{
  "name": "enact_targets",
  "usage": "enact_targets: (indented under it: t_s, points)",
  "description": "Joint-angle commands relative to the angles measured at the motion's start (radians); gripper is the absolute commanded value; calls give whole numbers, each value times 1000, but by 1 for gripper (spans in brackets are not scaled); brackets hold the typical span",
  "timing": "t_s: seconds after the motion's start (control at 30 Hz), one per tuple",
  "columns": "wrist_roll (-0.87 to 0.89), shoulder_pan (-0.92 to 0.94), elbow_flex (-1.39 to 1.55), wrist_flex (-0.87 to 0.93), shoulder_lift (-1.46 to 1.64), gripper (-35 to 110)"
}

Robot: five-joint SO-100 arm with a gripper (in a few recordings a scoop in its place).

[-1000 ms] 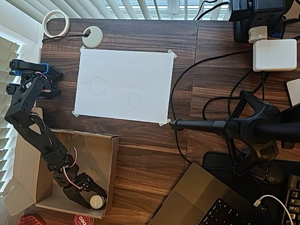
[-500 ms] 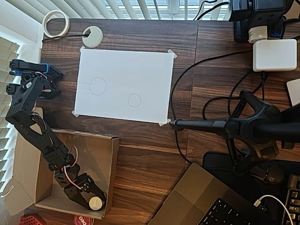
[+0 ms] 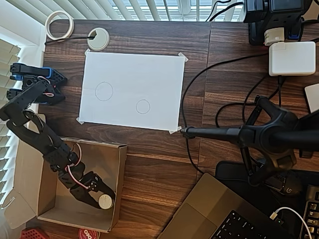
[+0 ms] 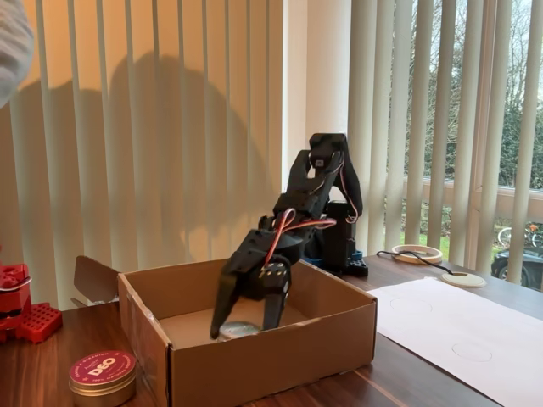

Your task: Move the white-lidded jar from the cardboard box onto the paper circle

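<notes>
Fingers (image 3: 102,198) grip white-lidded jar (image 3: 105,201) near cardboard box's (image 3: 30,169) right wall.

The gripper (image 3: 102,198) is matt black plastic. Between its fingers the white-lidded jar (image 3: 105,201) shows a smooth, pale, matt lid. Around both stands the cardboard box (image 4: 280,360), of raw brown corrugated board, dull and slightly rough. The table (image 3: 149,164) beyond the box wall is dark wood grain with a soft sheen. Well away from the gripper, the paper circle (image 3: 143,106) is a thin pencil line on smooth matt white paper.

Overhead looks straight down — fixed view low, near the cardboard box (image 4: 254,356).
</notes>
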Motion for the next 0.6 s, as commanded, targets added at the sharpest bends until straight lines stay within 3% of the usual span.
enact_targets:
  t_s: [0.0,0.57]
  points:
    - [0,-28,38,-48,316,3]
    - [3,-189,414,-109,818,3]
